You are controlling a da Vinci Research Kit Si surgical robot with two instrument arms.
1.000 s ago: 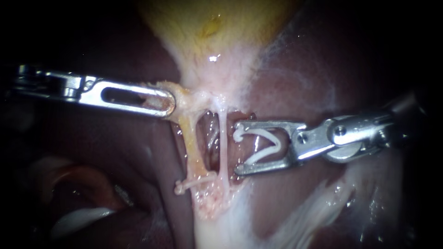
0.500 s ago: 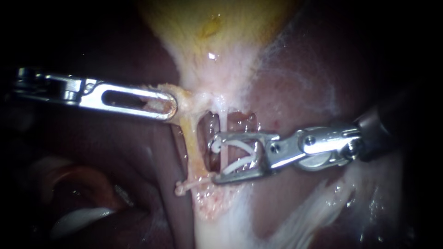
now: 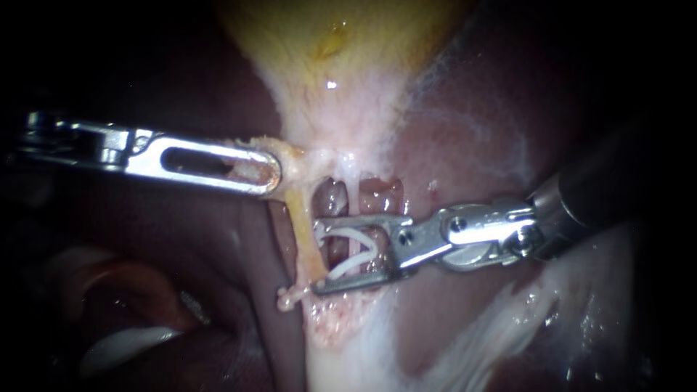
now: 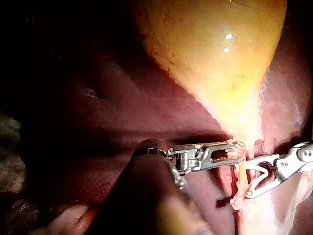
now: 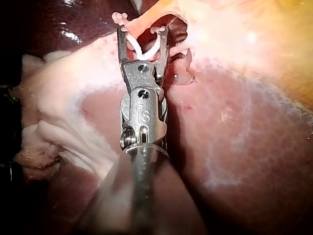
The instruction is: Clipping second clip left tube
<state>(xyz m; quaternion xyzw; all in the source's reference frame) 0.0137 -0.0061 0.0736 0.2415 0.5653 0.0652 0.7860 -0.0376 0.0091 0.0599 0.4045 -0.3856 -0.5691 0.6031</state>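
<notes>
Right instrument (image 3: 317,255) at the left tube (image 3: 298,218) — clip loaded
Its end effector grips a spread clip (image 3: 348,250); at 10 o'clock, the left instrument (image 3: 272,168) end effector clamps tissue (image 3: 294,156) — closed.

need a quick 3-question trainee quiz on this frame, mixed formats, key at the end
1. True or false: the left tool has its jaws shut on tissue just under the gallbladder.
2. What sits between the right tool's jaws? A) nothing B) an open clip C) a needle
3. Fill in: the number of clips already closed on the left tube is ____.
Key: 1 true; 2 B; 3 one, the closed clip by the tip of the right tool's lower jaw.
</notes>
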